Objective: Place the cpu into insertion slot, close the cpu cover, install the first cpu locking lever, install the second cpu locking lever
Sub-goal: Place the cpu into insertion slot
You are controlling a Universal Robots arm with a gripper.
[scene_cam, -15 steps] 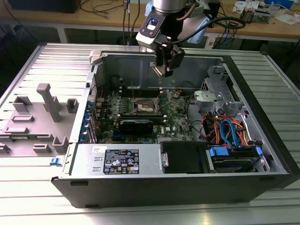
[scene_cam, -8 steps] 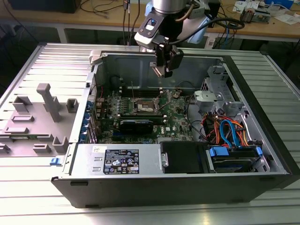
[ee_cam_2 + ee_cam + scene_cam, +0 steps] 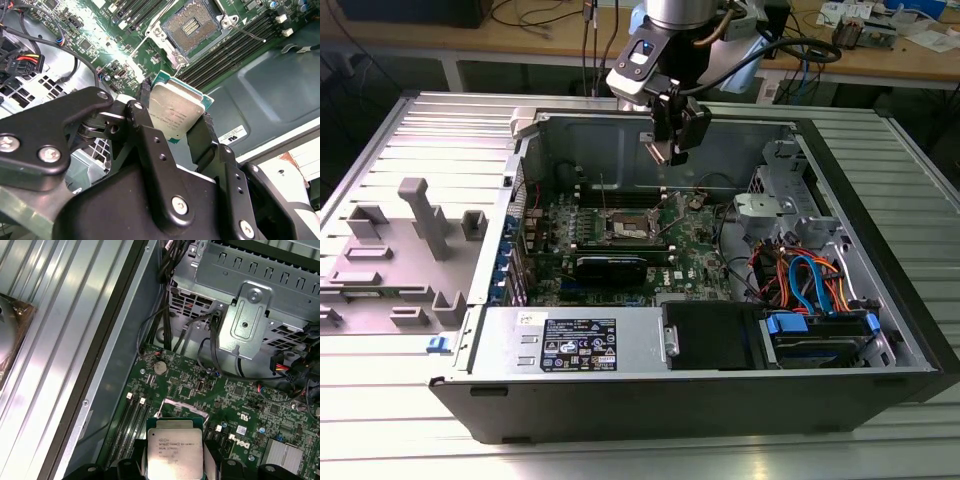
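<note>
Second wrist view: cpu (image 3: 176, 111) in gripper (image 3: 176, 119), clear of insertion slot (image 3: 192, 25)

Mid-frame, the cpu (image 3: 176, 112) sits clamped between the gripper's (image 3: 174, 119) black fingers (image 3: 150, 137), silver top facing the camera, green edge showing. Beyond it the insertion slot (image 3: 192, 25) lies open on the green motherboard (image 3: 95, 47), with memory slots (image 3: 235, 47) alongside.

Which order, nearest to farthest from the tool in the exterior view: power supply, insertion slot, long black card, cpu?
1. cpu: held in the tool.
2. insertion slot: beneath it, toward the exterior view's left.
3. long black card: just camera-side of the slot.
4. power supply: closest to the camera.
</note>
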